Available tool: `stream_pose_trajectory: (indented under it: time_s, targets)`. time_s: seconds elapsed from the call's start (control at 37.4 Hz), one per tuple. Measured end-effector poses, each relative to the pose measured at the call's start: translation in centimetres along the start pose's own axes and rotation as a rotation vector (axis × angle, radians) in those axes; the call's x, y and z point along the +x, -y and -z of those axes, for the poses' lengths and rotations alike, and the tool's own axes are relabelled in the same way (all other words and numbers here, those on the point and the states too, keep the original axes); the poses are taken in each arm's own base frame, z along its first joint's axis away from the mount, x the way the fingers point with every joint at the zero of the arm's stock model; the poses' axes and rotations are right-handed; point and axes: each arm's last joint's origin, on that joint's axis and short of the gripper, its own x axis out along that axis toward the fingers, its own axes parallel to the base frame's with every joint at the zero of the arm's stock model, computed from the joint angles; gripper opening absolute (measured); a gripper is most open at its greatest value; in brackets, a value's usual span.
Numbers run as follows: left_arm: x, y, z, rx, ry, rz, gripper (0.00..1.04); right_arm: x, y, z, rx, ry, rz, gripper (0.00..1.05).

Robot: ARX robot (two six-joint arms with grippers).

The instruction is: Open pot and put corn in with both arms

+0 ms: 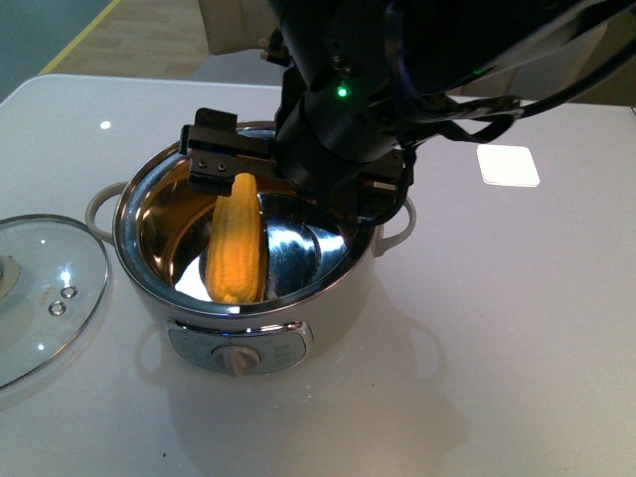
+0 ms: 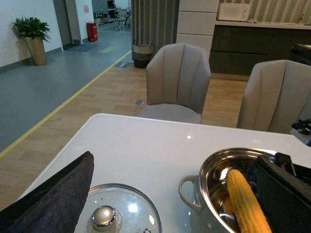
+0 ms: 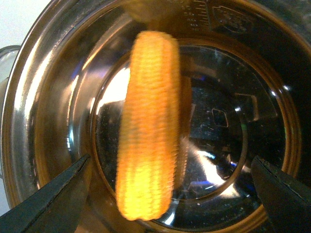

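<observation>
the corn (image 1: 237, 241) is being released into the pot (image 1: 149, 204) (lid already off) by the right gripper (image 3: 170, 194), jaws spread wide; a clean withdrawal is being called for next.

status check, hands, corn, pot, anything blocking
Right hand open above pot, holding nothing. Left hand open and empty. Corn inside the pot, leaning on its wall. Lid off, on table left of pot. Nothing blocking.

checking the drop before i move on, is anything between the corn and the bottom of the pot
Nothing visible does. The glass lid lies on the table beside the pot, and the corn is already inside the open steel bowl, leaning against its wall. The right gripper hangs open above it, touching nothing.
</observation>
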Motion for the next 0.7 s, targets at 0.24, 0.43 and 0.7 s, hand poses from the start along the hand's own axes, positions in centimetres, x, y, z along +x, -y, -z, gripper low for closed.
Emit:
stream_pose_trajectory:
  time_s: [0.24,0.43,0.7]
  targets:
    - [0.0,0.0,0.0,0.000,0.000,0.000,0.98,-6.4,3.9,-2.4,0.088,0.210,0.035,0.96]
    - [0.0,0.0,0.0,0.000,0.000,0.000,0.98,-13.7,9.3,-2.3,0.118,0.403,0.199,0.96]
    - [0.0,0.0,0.0,0.000,0.000,0.000,0.98,-21.6,13.8,2.0,0.128,0.508,0.306,0.96]
